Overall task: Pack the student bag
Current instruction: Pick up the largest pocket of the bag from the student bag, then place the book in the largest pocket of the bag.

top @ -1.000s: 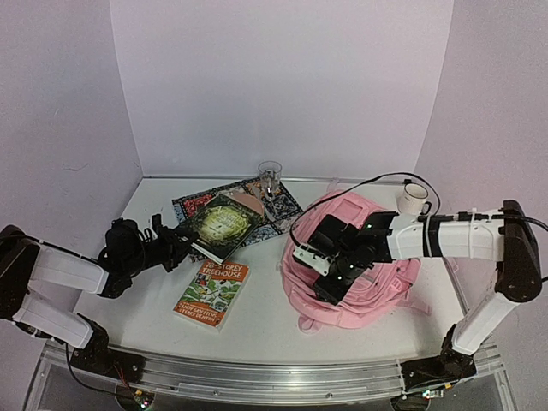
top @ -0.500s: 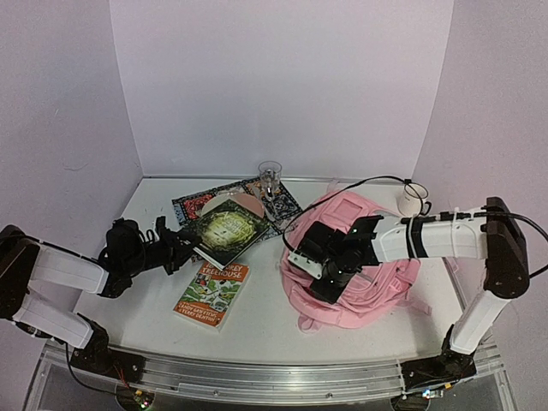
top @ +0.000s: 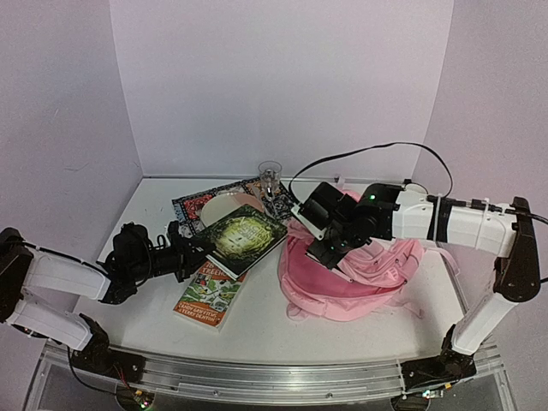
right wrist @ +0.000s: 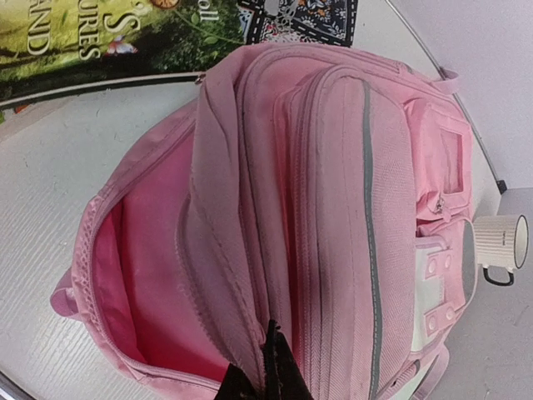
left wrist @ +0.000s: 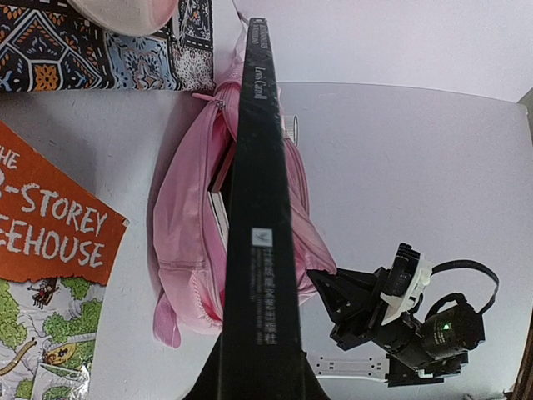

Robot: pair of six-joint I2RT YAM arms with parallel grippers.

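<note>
Item: student bag, slumped on table, mouth agape. My right gripper sits at bag's upper edge, pinched tight on its flap. Left of bag: my left gripper, clamped on green book.

Overhead view, two wrist close-ups, shared bag

White table, bearing a slumped pink bag. Flat on the top well to the left of the bag: an orange book. Behind and left of the bag: a patterned mat, with a glass at its far edge. Just beside the bag's pocket end: a white mug.
</note>
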